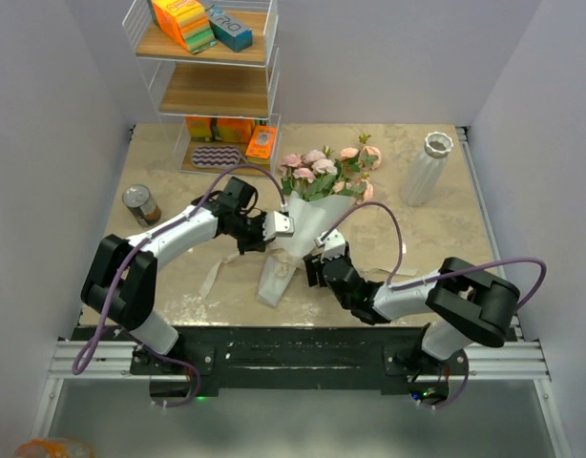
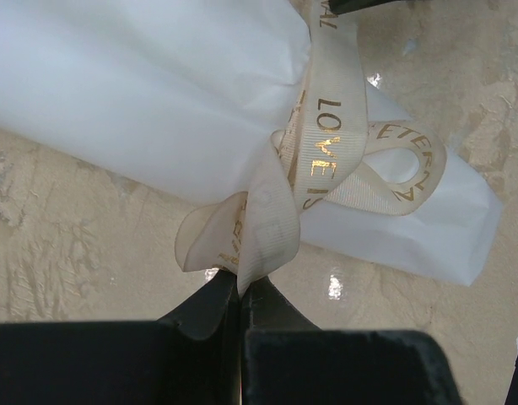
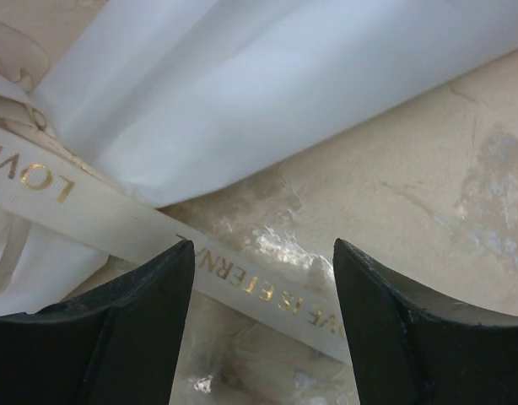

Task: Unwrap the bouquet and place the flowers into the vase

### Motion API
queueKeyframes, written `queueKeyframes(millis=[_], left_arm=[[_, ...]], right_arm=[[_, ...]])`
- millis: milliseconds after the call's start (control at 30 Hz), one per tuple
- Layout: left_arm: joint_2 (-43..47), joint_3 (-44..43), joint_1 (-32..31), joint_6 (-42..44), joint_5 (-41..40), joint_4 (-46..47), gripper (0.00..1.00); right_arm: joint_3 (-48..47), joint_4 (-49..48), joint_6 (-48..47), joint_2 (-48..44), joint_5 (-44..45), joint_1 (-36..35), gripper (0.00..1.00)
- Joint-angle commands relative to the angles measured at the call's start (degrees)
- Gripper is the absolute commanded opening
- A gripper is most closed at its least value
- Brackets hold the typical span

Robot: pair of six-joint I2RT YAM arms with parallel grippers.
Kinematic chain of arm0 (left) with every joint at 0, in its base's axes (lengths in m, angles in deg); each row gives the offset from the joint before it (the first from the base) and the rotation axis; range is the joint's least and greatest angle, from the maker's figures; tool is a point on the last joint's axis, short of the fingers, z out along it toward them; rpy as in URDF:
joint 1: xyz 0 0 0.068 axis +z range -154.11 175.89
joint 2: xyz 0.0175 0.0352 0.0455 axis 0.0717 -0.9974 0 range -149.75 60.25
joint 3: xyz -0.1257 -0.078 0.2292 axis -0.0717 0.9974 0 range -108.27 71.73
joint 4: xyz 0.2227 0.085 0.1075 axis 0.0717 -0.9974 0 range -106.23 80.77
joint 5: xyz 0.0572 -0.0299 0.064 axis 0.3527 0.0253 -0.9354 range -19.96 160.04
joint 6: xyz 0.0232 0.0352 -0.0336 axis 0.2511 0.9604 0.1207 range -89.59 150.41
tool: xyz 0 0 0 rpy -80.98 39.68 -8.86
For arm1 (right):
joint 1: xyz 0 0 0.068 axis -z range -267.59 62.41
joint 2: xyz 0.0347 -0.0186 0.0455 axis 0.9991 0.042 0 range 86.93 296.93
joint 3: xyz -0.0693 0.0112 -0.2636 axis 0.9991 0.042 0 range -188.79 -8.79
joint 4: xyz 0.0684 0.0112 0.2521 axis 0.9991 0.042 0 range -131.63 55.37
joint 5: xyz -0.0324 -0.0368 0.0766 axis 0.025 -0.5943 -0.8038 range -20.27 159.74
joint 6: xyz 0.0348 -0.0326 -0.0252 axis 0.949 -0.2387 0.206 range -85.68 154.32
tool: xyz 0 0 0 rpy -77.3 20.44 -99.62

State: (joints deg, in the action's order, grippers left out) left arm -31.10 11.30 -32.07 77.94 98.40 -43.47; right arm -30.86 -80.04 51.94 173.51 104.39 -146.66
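The left gripper [image 2: 240,288] pinches the ribbon [image 2: 331,143] of the bouquet [image 1: 307,205]; the right gripper [image 3: 263,246] is spread, just beside the bouquet.

The cream ribbon [image 2: 331,135] is bearing gold lettering over the white paper cone [image 2: 158,93]. Pale pink roses [image 1: 317,167] are showing among green leaves [image 1: 345,183]; the white vase [image 1: 427,172] is displaying vertical ribs.

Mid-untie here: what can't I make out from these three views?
- Stems of the flowers: hidden in every view by the white paper cone.
- Knot of the ribbon: left wrist view, overlapping loops cover it; tied or loose, unclear.
- Ribbon tail end: right wrist view, slips behind a right gripper finger.
- Inside of the vase: top view, too small.
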Motion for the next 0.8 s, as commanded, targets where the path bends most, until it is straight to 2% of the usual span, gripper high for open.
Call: queueKeyframes(millis=[0,200,367,467,567,767], left_arm=[[1.7,0.48,0.89,1.07,2.05,0.93,0.0],[1.88,1.1,0.98,1.69,1.96,0.84,0.0],[1.7,1.36,1.07,1.6,2.05,1.19,0.0],[1.44,1.1,1.07,1.52,2.14,1.19,0.0],[1.53,1.1,1.07,1.43,2.23,1.1,0.0],[1.53,0.92,1.07,1.34,1.96,0.93,0.0]], right_arm=[[-3.6,-5.71,-9.0,2.71,-7.31,0.71,0.7],[-3.86,-1.32,-8.58,2.36,-8.29,-0.34,0.78],[-0.7,0.09,-6.91,-2.98,-4.16,-1.75,0.81],[0.0,1.06,-8.74,-4.41,-6.34,-1.75,0.81],[-0.96,2.11,-7.79,-3.01,-9.95,-1.75,0.81],[-1.22,-1.66,-8.04,3.85,-10.13,-2.28,0.8]])
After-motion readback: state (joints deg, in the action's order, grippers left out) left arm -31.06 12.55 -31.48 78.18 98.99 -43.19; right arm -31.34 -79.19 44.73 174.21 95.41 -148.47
